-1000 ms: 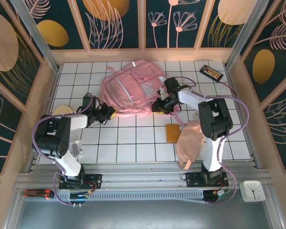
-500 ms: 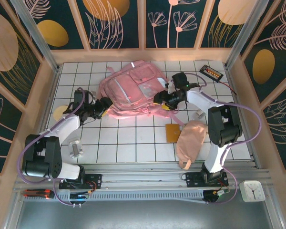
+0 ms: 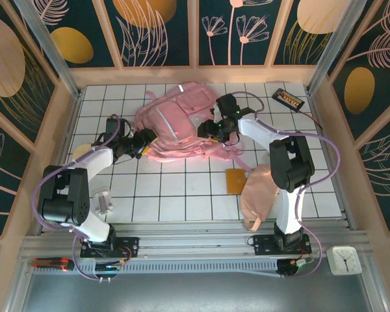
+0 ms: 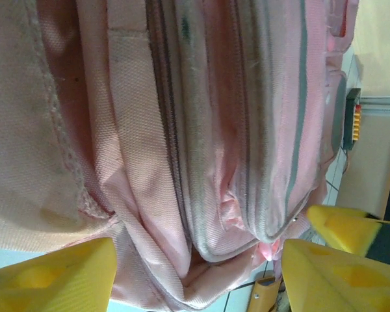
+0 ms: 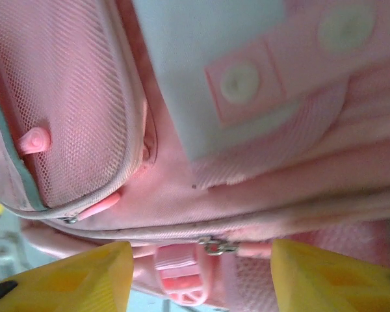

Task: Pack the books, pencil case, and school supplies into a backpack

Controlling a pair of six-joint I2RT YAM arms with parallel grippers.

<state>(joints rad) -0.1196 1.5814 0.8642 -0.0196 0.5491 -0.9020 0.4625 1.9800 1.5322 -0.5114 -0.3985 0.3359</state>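
The bright pink backpack (image 3: pixel 175 123) lies flat at the back middle of the tiled table. My left gripper (image 3: pixel 143 143) is at its near left edge, open; in the left wrist view the yellow fingers (image 4: pixel 52 279) straddle folded pink fabric and grey-trimmed seams (image 4: pixel 208 195). My right gripper (image 3: pixel 211 130) is at the backpack's right side, open, with a metal zip puller (image 5: pixel 214 246) and a pink strap buckle (image 5: pixel 182 289) between its fingers (image 5: pixel 338 276). The peach pencil case (image 3: pixel 260 195) and the orange square pad (image 3: pixel 236 181) lie near the right arm. The books are out of view.
A black gadget with red marks (image 3: pixel 289 99) lies at the back right corner. A pale yellow disc (image 3: pixel 83 151) sits under the left arm, and a small silver object (image 3: pixel 104 201) lies near the left base. Wooden walls (image 3: pixel 64 130) enclose the table.
My left gripper went from shut to open and moved a little farther back along the backpack's edge. My right gripper rose and moved farther back over the backpack. The backpack shifted slightly left.
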